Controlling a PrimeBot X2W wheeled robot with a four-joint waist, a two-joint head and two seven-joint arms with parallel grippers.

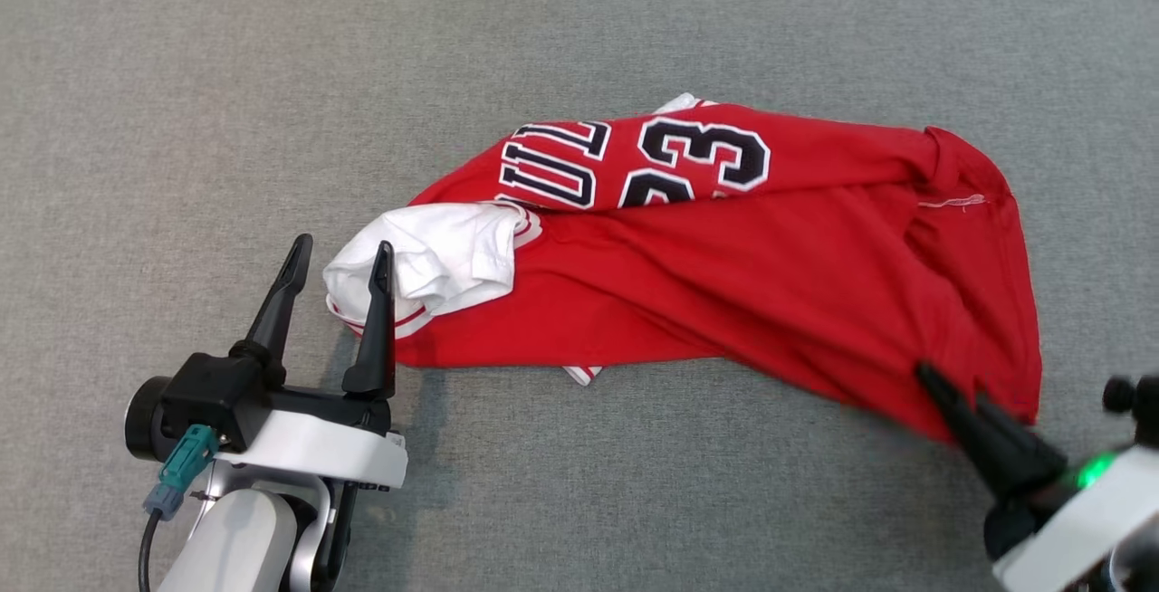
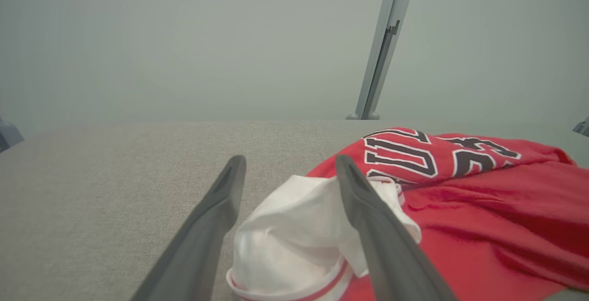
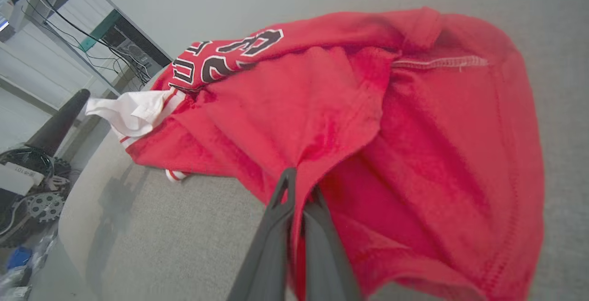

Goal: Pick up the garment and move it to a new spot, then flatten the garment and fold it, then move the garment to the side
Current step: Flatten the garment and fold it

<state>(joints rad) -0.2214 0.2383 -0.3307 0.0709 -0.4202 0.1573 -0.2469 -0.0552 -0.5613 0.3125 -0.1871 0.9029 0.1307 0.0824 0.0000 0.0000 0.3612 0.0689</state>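
The red jersey (image 1: 724,284) is lying crumpled mid-tabletop (image 1: 181,121). The right pincer (image 1: 931,377) is clamping a pinch of its near-right edge. The left pincer (image 1: 342,244) is gaping wide around the white sleeve (image 1: 444,253), not squeezing it. I'm guessing it's light, floppy cloth that's going to sag and drag, so grabbing that sleeve hem is looking smartest.

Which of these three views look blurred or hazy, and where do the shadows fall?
Head view: the light is even. The left hand is sharp and casts a soft shadow on the grey surface. The right hand is blurred against the garment. Left wrist view: the wall looks hazy and washed out. Right wrist view: the frame is tilted by the wide angle, and the garment goes soft close to the lens.
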